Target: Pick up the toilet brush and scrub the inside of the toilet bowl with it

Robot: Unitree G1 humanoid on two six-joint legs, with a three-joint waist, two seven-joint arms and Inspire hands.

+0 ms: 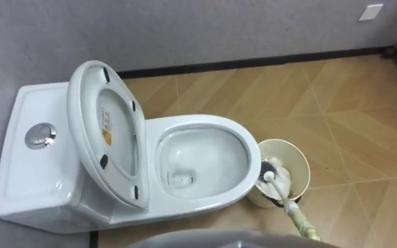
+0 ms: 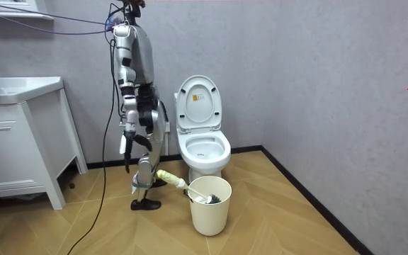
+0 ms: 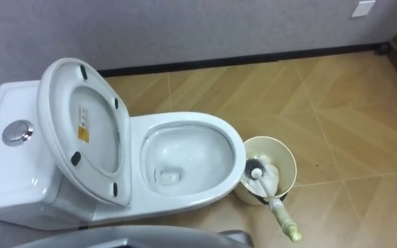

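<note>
The toilet brush [image 1: 270,175] stood head-down in the cream bucket [image 1: 296,158], its handle leaning out over the rim. The bucket sat on the wood floor [image 1: 350,103] just beside the toilet [image 1: 205,122], whose seat [image 1: 85,110] was raised. The right hand [image 2: 126,140] hung beside the robot's thigh; I could not tell how its fingers were set.

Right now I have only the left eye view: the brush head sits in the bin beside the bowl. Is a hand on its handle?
Observer: No. In the room view the right hand hangs by the robot's thigh, apart from the brush handle.
Operator: Where does the robot stand?
Observer: Upright beside the toilet, on the room view's left; the bin sits in front of the bowl.
Operator: Anything behind it?
Observer: A white cabinet with a sink top.
</note>
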